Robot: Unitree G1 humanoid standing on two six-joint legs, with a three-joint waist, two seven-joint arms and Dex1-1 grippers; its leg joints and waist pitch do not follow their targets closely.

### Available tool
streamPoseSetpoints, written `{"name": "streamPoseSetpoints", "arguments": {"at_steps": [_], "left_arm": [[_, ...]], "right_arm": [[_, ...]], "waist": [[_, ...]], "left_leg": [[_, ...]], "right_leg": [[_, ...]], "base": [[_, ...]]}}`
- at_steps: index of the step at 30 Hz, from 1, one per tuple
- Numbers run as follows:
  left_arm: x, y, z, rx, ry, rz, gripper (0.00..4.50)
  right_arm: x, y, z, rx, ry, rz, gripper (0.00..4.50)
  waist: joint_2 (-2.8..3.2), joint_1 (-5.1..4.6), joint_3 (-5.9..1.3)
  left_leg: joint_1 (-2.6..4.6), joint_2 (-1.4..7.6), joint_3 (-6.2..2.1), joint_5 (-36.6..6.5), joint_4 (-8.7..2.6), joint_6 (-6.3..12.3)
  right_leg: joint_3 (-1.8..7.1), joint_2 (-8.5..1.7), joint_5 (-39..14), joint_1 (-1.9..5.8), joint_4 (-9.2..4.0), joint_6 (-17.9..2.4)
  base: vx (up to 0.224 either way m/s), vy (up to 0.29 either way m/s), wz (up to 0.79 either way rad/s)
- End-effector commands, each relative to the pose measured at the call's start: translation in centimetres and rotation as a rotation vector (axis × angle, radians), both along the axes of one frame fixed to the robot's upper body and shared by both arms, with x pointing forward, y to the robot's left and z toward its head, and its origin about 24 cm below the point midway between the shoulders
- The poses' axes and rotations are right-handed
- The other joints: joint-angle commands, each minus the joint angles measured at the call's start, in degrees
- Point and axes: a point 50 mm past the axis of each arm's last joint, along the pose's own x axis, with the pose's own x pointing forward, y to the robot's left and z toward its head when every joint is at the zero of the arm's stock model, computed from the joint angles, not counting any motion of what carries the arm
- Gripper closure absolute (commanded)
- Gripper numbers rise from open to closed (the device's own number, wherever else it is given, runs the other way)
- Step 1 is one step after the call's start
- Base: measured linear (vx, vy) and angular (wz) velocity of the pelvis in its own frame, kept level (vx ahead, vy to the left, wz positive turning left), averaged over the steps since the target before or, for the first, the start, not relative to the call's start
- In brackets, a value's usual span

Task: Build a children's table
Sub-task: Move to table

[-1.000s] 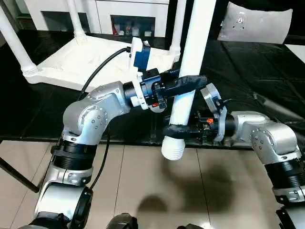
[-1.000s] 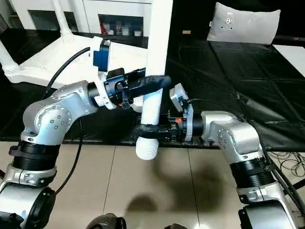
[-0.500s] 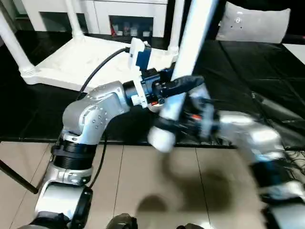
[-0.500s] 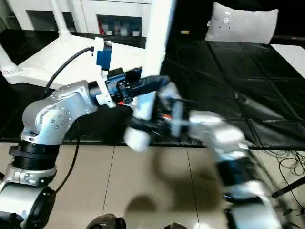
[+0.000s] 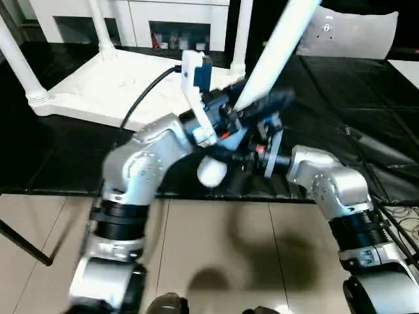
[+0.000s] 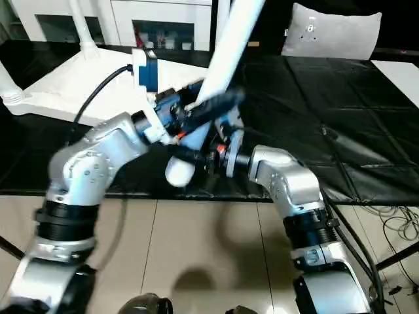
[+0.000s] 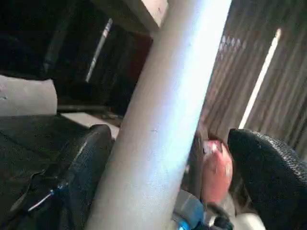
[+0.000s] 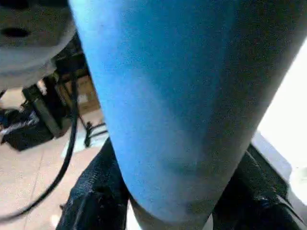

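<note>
White tabletop (image 5: 111, 85) lies upside down on the black bench (image 5: 366, 98) at left, three legs fitted. Left pincer (image 5: 262, 108) stands wide around the tilted fourth leg (image 6: 226, 49); right pincer (image 5: 229, 156) clamps its lower end. Steady the leg before aiming at the empty socket.

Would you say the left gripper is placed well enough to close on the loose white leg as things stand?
Probably yes. In the left wrist view the leg runs between the left gripper's open fingers, with nothing else in the gap; the right gripper clamps it lower down.
</note>
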Motion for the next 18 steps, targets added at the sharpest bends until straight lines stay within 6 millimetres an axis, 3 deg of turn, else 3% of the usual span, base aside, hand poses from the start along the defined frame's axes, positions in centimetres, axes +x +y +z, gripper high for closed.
{"name": "streamPoseSetpoints", "arguments": {"at_steps": [1, 3, 8, 10, 11, 12, 13, 14, 18], "left_arm": [[-0.7, -0.5, 0.8, -0.062, -0.011, -0.054, 0.0], [-0.4, 0.7, 0.6, -0.125, 0.025, -0.022, 0.0], [0.1, 1.7, -0.4, -0.091, 0.055, 0.095, 0.0], [0.6, 2.2, -0.8, -0.049, 0.057, 0.199, 0.0], [0.9, 2.5, -1.1, -0.014, 0.055, 0.261, 0.0], [1.4, 3.2, -1.6, 0.047, 0.039, 0.384, 0.0], [1.4, 3.2, -1.6, 0.05, 0.038, 0.391, 0.0], [1.4, 4.3, -2.0, 0.097, 0.019, 0.459, 0.0], [1.3, 6.4, -2.9, 0.162, 0.036, 0.611, 0.0]], "right_arm": [[0.6, -1.3, 0.3, 0.024, 0.031, -0.093, 2.63], [0.3, -2.2, 0.5, 0.09, 0.046, -0.133, 2.63], [-0.4, -2.9, 1.0, 0.179, 0.014, -0.185, 2.64], [-0.5, -3.1, 1.0, 0.188, 0.009, -0.224, 2.64], [-0.4, -3.4, 1.0, 0.171, 0.0, -0.263, 2.64], [-0.6, -3.7, 0.9, 0.142, -0.003, -0.315, 2.64], [-0.6, -3.7, 0.9, 0.14, -0.003, -0.318, 2.64], [-0.9, -4.1, 1.0, 0.103, -0.024, -0.363, 2.64], [-1.5, -4.8, 1.0, 0.017, -0.047, -0.485, 2.64]], "waist": [[-0.26, 0.14, -5.2], [-0.27, 0.23, -5.17], [-0.04, -0.1, -5.06], [-0.5, -0.37, -4.9], [-0.23, -0.32, -4.75], [-0.84, -0.45, -4.6], [-0.84, -0.45, -4.6], [-0.53, -0.34, -4.49], [-0.48, -0.88, -4.56]], "left_leg": [[2.31, 6.93, -3.25, -14.0, -5.32, -2.23], [2.25, 6.8, -3.15, -13.86, -5.34, -2.11], [2.1, 6.89, -3.31, -13.41, -5.52, -1.39], [2.17, 6.94, -3.32, -14.26, -5.68, -1.62], [2.27, 7.08, -3.47, -15.11, -5.77, -2.23], [2.33, 7.07, -3.49, -15.86, -5.91, -2.63], [2.33, 7.07, -3.49, -15.86, -5.91, -2.63], [2.36, 7.19, -3.73, -15.97, -6.13, -3.55], [2.51, 7.06, -3.68, -15.81, -6.43, -5.25]], "right_leg": [[2.79, -4.52, -7.97, 2.7, -3.47, -15.69], [2.73, -4.32, -8.25, 2.59, -3.42, -15.53], [2.74, -4.21, -7.94, 2.62, -3.55, -13.97], [2.77, -4.12, -9.59, 2.51, -3.93, -13.09], [2.86, -4.2, -11.47, 2.31, -4.14, -12.13], [2.87, -4.11, -13.24, 2.22, -4.51, -10.93], [2.87, -4.11, -13.24, 2.22, -4.51, -10.93], [2.92, -4.16, -14.76, 2.12, -4.52, -9.05], [2.81, -3.65, -12.96, 1.73, -4.12, -8.1]], "base": [[0.0, 0.0, 0.0], [0.0, 0.0, 0.0], [0.0, 0.0, 0.0], [0.0, 0.0, 0.0], [0.0, 0.0, 0.0], [0.0, 0.0, 0.0], [0.0, 0.0, 0.0], [0.0, 0.0, 0.0], [0.0, 0.0, 0.0]]}}
